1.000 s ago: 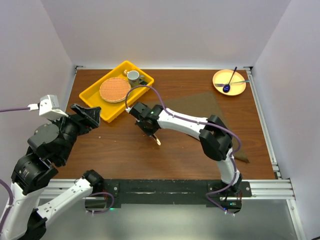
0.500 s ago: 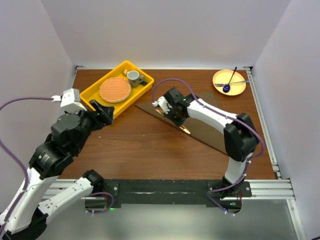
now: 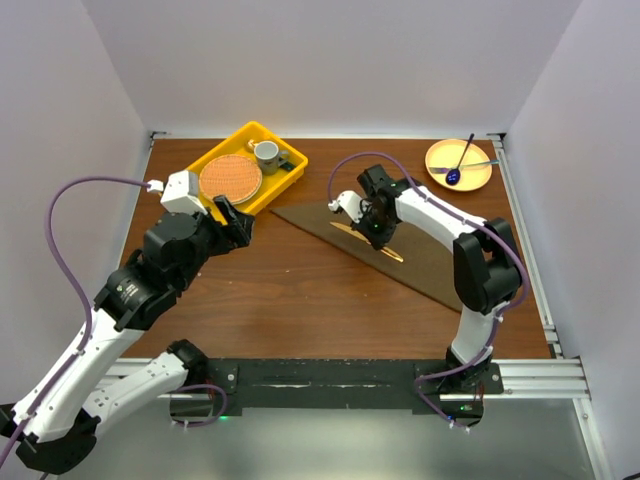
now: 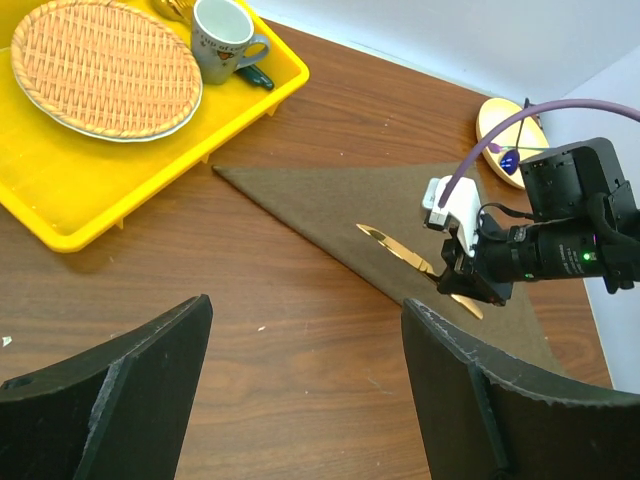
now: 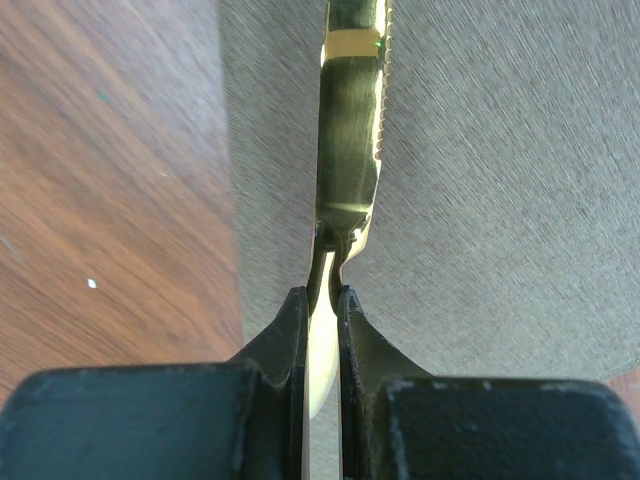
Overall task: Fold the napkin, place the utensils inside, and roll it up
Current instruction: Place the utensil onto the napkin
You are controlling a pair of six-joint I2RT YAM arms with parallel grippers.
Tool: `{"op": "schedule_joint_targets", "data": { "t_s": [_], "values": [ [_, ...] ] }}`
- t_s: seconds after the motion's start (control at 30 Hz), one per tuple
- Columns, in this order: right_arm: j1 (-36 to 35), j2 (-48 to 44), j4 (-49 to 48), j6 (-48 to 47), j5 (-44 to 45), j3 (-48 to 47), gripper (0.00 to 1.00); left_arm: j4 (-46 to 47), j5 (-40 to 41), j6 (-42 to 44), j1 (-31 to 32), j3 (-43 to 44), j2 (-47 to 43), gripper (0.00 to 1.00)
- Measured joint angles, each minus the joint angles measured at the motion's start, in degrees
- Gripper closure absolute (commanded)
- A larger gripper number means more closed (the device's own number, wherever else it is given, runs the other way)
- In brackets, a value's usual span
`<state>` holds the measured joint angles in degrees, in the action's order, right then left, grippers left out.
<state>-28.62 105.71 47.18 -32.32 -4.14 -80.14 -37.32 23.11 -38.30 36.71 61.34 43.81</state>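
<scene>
The napkin (image 3: 440, 262) lies folded into an olive-brown triangle right of the table's middle, also in the left wrist view (image 4: 320, 195). My right gripper (image 3: 376, 232) is shut on a gold utensil (image 3: 352, 231), a serrated knife, and holds it low along the napkin's long edge. The right wrist view shows the fingers (image 5: 290, 335) pinching its handle, with the blade (image 5: 350, 150) running out over the napkin (image 5: 500, 150). I cannot tell if the utensil touches the cloth. My left gripper (image 3: 236, 222) hovers open and empty over bare wood left of the napkin, its fingers (image 4: 480, 400) wide apart.
A yellow tray (image 3: 184, 200) at the back left holds a round orange woven mat (image 3: 230, 179) and a mug (image 3: 266, 152); it stands just behind my left gripper. A yellow plate (image 3: 475, 180) at the back right carries a dark blue spoon (image 3: 460, 164) and a pale utensil.
My right gripper has carried the gold utensil from the table's middle rightward and back, to over the napkin. My left arm has swung right and a little back, toward the tray's near corner.
</scene>
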Motion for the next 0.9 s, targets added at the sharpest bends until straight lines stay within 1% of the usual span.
{"op": "schedule_joint_targets", "data": {
  "t_s": [0.27,0.73,0.9],
  "values": [
    [2.0,0.6,0.2,-1.4,-0.6,0.1,1.0,0.6,-0.7,0.0,0.0,-0.3,-0.1,0.18],
    [2.1,1.2,0.1,-1.4,-0.5,3.6,1.0,0.9,-0.8,0.1,0.0,-1.1,-1.5,0.18],
    [2.1,3.3,0.0,-1.4,-0.3,3.8,1.0,0.9,-0.7,0.5,0.0,-1.1,-1.7,0.18]
  ]
}}
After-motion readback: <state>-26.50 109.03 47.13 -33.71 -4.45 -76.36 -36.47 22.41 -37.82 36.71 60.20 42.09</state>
